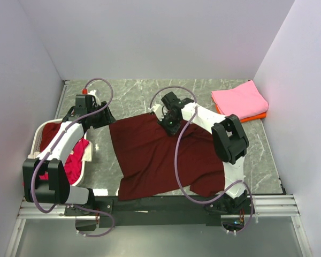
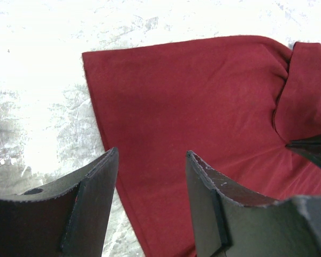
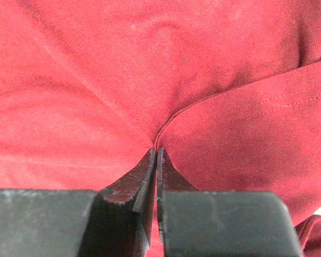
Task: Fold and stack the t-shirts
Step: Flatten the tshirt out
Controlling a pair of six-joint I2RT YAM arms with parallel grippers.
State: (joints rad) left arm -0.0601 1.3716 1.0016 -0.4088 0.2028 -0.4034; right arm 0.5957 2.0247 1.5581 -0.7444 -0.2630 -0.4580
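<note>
A large dark maroon t-shirt (image 1: 160,158) lies spread on the marble table, one flap folded over at its right side. My right gripper (image 1: 168,125) is shut on the maroon t-shirt's cloth (image 3: 214,128) near its far edge, where a fold line runs into the fingertips. My left gripper (image 1: 108,115) is open and empty, hovering just above the shirt's far left corner (image 2: 166,112). A folded pink t-shirt (image 1: 239,99) lies on an orange t-shirt (image 1: 257,116) at the far right. A magenta t-shirt (image 1: 75,160) sits in the basket.
A white plastic basket (image 1: 88,155) stands at the left edge with crumpled shirts inside. White walls close in the table on the left, back and right. Bare marble (image 1: 128,93) shows behind the maroon shirt.
</note>
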